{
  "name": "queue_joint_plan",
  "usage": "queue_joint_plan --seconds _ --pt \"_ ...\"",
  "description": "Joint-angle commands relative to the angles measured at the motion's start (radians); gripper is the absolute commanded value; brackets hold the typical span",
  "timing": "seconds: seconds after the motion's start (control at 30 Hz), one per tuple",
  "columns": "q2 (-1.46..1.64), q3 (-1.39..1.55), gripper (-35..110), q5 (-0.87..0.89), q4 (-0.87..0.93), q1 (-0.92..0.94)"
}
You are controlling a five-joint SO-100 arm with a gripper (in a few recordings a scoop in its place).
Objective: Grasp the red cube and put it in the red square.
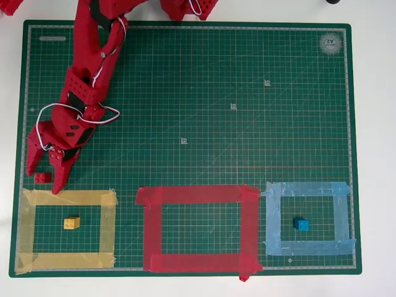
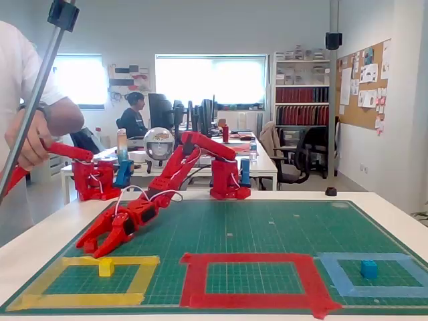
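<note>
- Near the left edge of the green cutting mat [image 1: 204, 86], just above the yellow tape outline [image 1: 67, 198], the red cube [image 1: 43, 177] lies flat on the mat, between the two spread fingers of the gripper [image 1: 44, 176].
- Its jaws stand fairly wide, one fingertip on either side of the cube, and nothing is held yet; from overhead I cannot tell whether either finger touches the cube.
- To do this step well, I judge the fingers should sit low enough to catch the cube's sides, close squarely on it, and lift straight up so it clears the yellow tape before moving right.
- The red square [image 1: 198, 228] lies in the middle of the mat's near edge, empty, well apart from the cube; the carry must cross the yellow outline's right side.
- The yellow block [image 1: 72, 223] sits inside the yellow outline and the blue block [image 1: 301, 224] inside the light blue outline [image 1: 307, 189]; both should stay untouched.
- The overhead view gives the cube's place between the fingers; the fixed view gives the gripper's [image 2: 93, 246] height, with its tips low over the mat, and there too the cube shows between the fingers.
</note>
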Motion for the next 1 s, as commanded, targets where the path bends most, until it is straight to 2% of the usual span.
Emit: queue_joint_plan --seconds 0.0,0.8,0.97 --pt "-0.02 -0.031 29 -0.017 -0.005 0.009" --pt "-0.084 -0.091 17 -0.021 -0.008 0.009" --pt "-0.084 -0.091 5 -0.021 -0.008 0.008"
